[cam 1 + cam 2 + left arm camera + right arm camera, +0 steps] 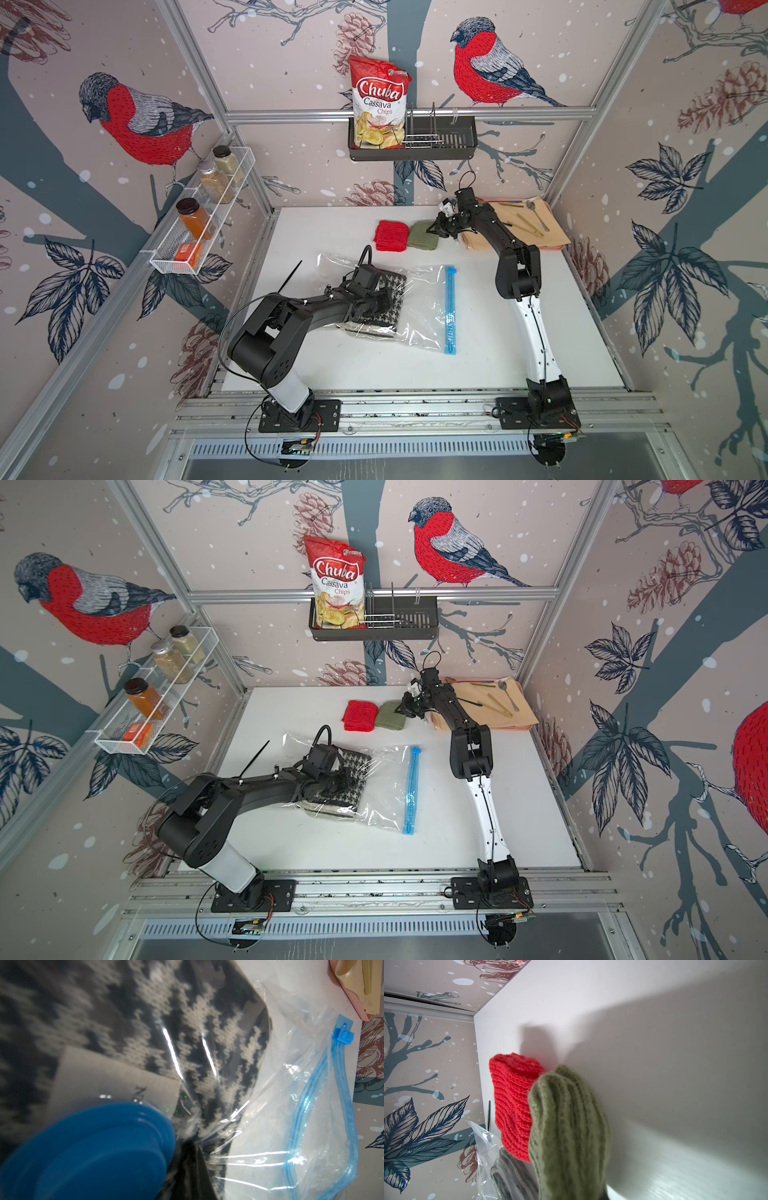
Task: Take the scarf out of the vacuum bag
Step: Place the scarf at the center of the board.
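The black-and-white houndstooth scarf (392,282) (358,757) (197,1022) lies folded inside the clear vacuum bag (424,320) (386,800) (291,1105) mid-table. The bag's light-blue zip strip (450,311) (324,1076) faces right. The round blue valve cap (83,1157) sits over the scarf's white label. My left gripper (380,303) (343,783) (193,1167) is down on the bag over the scarf, shut, with the film puckered at its tips. My right gripper (437,227) (404,707) is at the back, shut on the edge of the olive-green knit piece (423,235) (566,1126).
A red knit piece (390,236) (512,1101) lies against the olive one. A pink tray (552,248) holding a beige cloth and utensils sits at the back right, under the right arm. A wall basket (457,141) with a chips bag and a spice rack (199,232) hang off the table.
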Tool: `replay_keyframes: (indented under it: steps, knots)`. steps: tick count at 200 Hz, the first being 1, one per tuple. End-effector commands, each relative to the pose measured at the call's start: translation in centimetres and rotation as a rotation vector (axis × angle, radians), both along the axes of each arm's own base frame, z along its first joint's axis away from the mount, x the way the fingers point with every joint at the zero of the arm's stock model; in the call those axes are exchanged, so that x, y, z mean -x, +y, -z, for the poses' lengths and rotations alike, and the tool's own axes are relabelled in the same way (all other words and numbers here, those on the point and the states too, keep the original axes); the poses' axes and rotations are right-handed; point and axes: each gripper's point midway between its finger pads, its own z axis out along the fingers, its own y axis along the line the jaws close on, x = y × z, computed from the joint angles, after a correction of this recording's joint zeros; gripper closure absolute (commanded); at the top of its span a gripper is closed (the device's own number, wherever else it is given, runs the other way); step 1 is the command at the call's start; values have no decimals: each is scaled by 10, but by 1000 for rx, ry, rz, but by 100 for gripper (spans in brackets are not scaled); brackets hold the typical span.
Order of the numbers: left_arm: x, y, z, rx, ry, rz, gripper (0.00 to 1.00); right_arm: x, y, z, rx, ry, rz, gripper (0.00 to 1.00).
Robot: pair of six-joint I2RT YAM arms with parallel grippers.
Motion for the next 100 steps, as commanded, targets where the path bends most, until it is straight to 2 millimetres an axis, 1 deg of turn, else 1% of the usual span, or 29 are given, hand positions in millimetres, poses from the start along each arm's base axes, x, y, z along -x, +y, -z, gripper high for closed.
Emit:
replay_keyframes:
  steps: [1,12,17,25,30,32,35,45,53,69,82,100]
  knots:
    - [16,12,14,-67,86,-14,96,3,7,-1,-28,4,-21,93]
    - [15,12,14,-70,84,-13,96,2,6,-4,-34,-1,-23,82]
    - [15,12,13,-70,83,-11,96,2,5,-6,-35,-5,-24,75]
    - [15,12,13,-71,82,-10,96,2,4,-10,-38,-13,-21,58]
    - [15,11,12,-70,80,-8,96,1,2,-12,-35,-19,-16,34]
    - [15,11,12,-71,80,-8,96,1,1,-12,-32,-21,-13,28]
    - [15,11,12,-70,80,-8,96,0,-1,-14,-27,-27,-8,20]
    - [15,11,12,-71,80,-9,96,-2,-7,-19,-3,-46,13,0]
    - [15,12,13,-72,80,-11,96,-4,-15,-23,32,-63,40,1]
    - [14,12,12,-69,76,-15,97,-8,-37,-31,129,-97,112,1]
    - [14,11,12,-64,75,-15,97,-10,-57,-44,225,-135,180,1]
    - [13,10,11,-63,74,-14,97,-6,-81,-66,342,-178,247,1]
